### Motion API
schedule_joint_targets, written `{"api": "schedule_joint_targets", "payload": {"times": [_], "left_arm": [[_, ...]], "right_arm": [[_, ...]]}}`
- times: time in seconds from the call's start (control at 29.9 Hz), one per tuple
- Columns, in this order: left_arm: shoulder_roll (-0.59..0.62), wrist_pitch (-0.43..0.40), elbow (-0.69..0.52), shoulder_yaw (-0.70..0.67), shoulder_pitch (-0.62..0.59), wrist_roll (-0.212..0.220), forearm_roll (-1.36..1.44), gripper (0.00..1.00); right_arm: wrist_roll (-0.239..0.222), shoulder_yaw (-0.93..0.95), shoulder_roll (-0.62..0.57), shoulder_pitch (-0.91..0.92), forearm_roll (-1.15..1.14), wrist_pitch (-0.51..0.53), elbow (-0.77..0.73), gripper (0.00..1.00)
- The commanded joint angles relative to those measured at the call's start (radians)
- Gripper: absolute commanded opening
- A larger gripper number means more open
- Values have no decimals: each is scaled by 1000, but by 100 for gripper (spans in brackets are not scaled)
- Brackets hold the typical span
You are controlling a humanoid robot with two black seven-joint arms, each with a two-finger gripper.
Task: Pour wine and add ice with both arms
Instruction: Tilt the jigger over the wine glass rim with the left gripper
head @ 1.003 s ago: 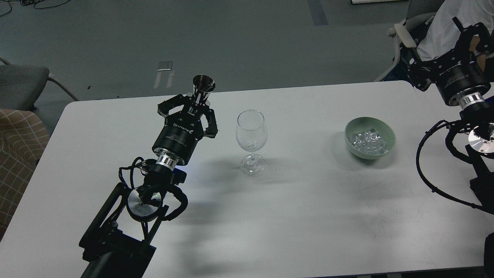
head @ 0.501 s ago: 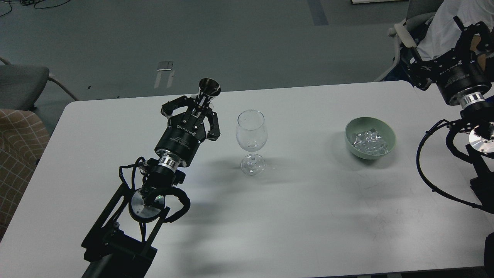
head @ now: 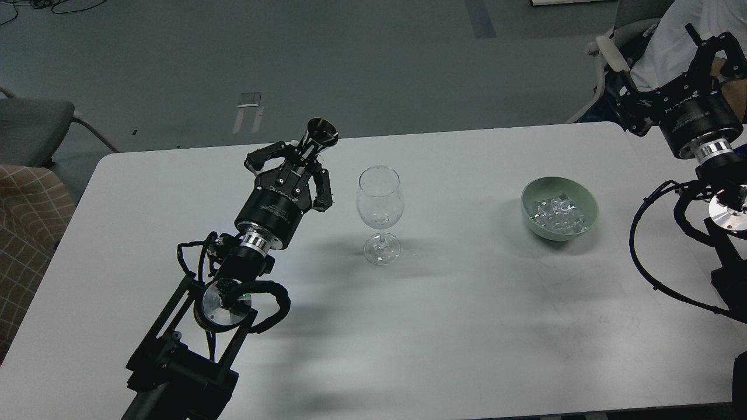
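A clear, empty wine glass point(head: 380, 201) stands upright at the table's middle. My left gripper point(head: 306, 156) is shut on a small shiny metal cone-shaped cup point(head: 321, 132), held above the table just left of the glass rim and tilted toward it. A pale green bowl point(head: 586, 201) to the right holds several clear ice cubes point(head: 557, 213). My right gripper point(head: 709, 55) is raised beyond the table's far right corner, fingers spread, holding nothing.
The white table point(head: 443, 326) has rounded corners. A grey chair point(head: 35, 122) and a checked cushion point(head: 26, 216) stand at the left. A person in white point(head: 665, 41) sits on a chair behind my right gripper.
My left gripper has moved right and slightly down with the metal cup, closer to the glass rim and tilted more toward it. The right gripper has barely shifted.
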Motion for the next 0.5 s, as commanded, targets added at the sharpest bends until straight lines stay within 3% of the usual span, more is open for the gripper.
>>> {"api": "schedule_joint_targets", "payload": {"times": [0.0, 0.47], "left_arm": [[0, 4, -1, 0, -1, 0, 6, 0], [0, 4, -6, 83, -24, 0, 87, 0]], "right_arm": [[0, 1, 0, -1, 1, 2, 0, 100], [0, 1, -2, -1, 1, 2, -2, 100]]}}
